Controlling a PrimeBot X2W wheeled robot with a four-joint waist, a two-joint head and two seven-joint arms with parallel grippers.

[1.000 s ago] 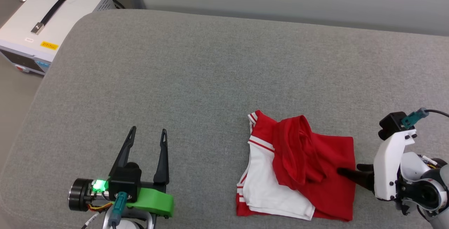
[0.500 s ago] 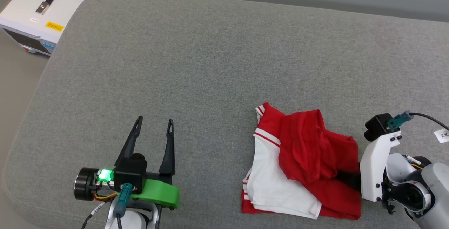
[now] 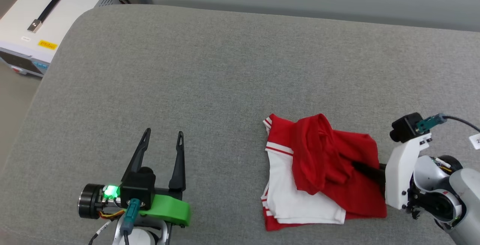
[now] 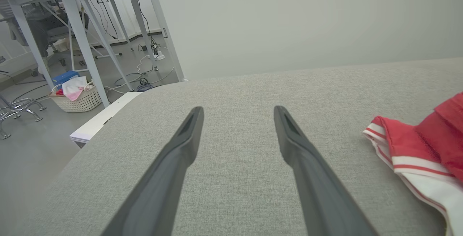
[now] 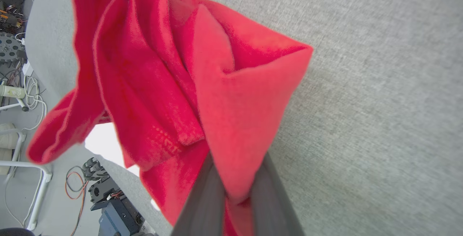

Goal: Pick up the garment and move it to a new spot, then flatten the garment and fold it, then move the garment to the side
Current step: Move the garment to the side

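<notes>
One garment [image 3: 322,188], pinched by right end effector [image 3: 358,167]

left gripper [image 3: 164,135]: low on the robot's left, both dark fingers pointing forward, spread wide, tips well apart. green light lit on the left wrist [image 3: 109,191].
right gripper [image 3: 357,165]: comes in from the right, fingers pointing toward the robot's left, tips buried in the garment [image 3: 330,162]. in the right wrist view, its two fingers are pinched together on a red fold, with cloth bunching above them. the white right wrist [image 3: 401,177] is tilted, and the grey forearm [image 3: 463,196] is at the lower right.
</notes>
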